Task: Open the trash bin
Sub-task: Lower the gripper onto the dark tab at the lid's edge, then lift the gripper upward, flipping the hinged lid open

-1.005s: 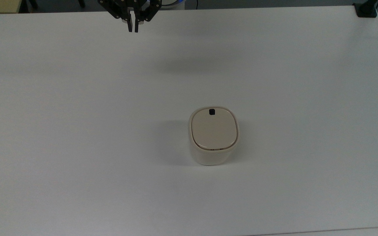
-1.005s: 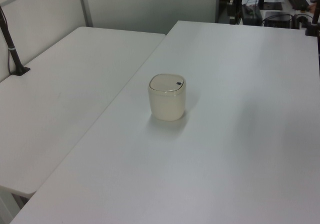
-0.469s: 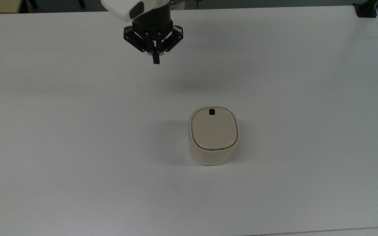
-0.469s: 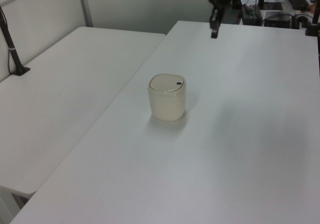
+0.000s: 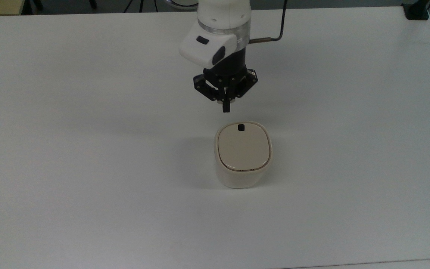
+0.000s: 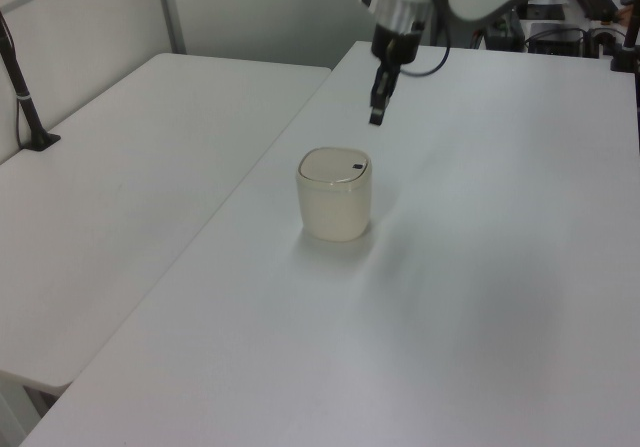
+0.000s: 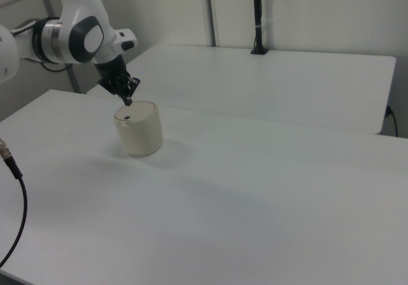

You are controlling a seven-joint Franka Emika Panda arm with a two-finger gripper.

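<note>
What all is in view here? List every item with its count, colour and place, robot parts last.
trash bin: one, cream-white, standing on the near table, lid shut.
lid: one, beige, flat on the bin.
button: one, black, at the lid's rim on the side facing the arm.
tables: two, white, side by side.
post: one, black, upright on the second table's far edge.
arm: one, white, reaching over the table.
pincer: one, black, shut, above the lid's rim by the button.

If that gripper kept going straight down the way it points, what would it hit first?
Probably the trash bin's lid: the gripper hangs above the rim by the black button, though depth is uncertain.
</note>
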